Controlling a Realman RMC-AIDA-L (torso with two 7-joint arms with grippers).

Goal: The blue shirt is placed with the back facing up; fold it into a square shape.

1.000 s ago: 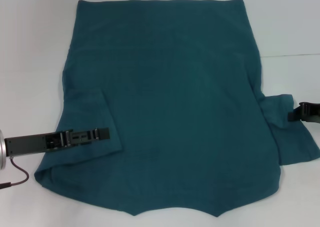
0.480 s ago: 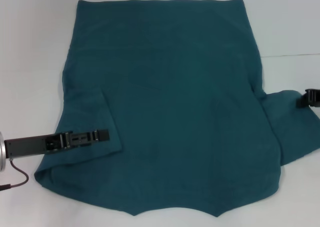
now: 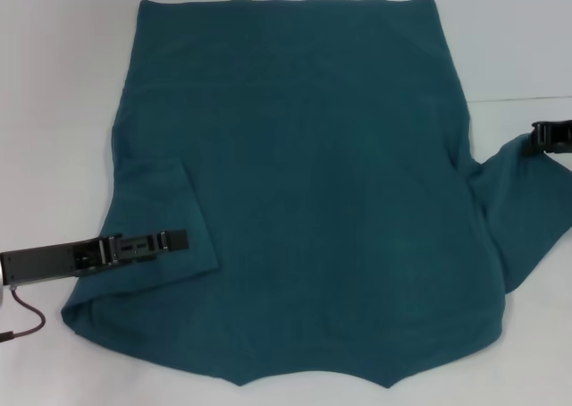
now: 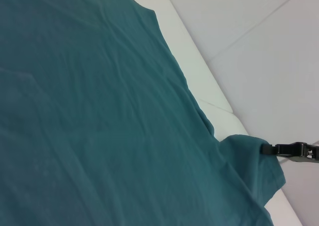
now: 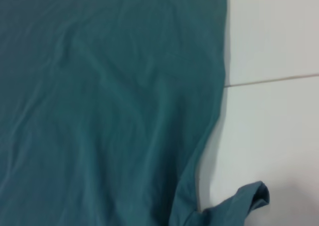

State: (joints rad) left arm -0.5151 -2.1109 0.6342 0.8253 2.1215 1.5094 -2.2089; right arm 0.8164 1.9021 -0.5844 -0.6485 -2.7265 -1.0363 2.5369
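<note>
The blue shirt (image 3: 304, 182) lies spread on the white table (image 3: 54, 84), plain side up. Its left sleeve (image 3: 165, 218) is folded inward over the body. My left gripper (image 3: 179, 241) hovers above that folded sleeve, pointing toward the shirt's middle. At the right edge, my right gripper (image 3: 539, 139) is shut on the tip of the right sleeve (image 3: 514, 209), which it holds lifted and stretched away from the body. The left wrist view shows the same right gripper (image 4: 271, 149) pinching the sleeve corner (image 4: 249, 151). The right wrist view shows the shirt's side edge and the raised sleeve (image 5: 246, 201).
White table surface surrounds the shirt on all sides. A seam line (image 3: 518, 98) crosses the table at the right. A thin cable (image 3: 31, 321) hangs under the left arm near the shirt's lower left corner.
My right gripper has moved toward the far side with the right sleeve tip, drawing the sleeve up and taut. The left arm has slid back slightly to the left; the folded sleeve stays put.
</note>
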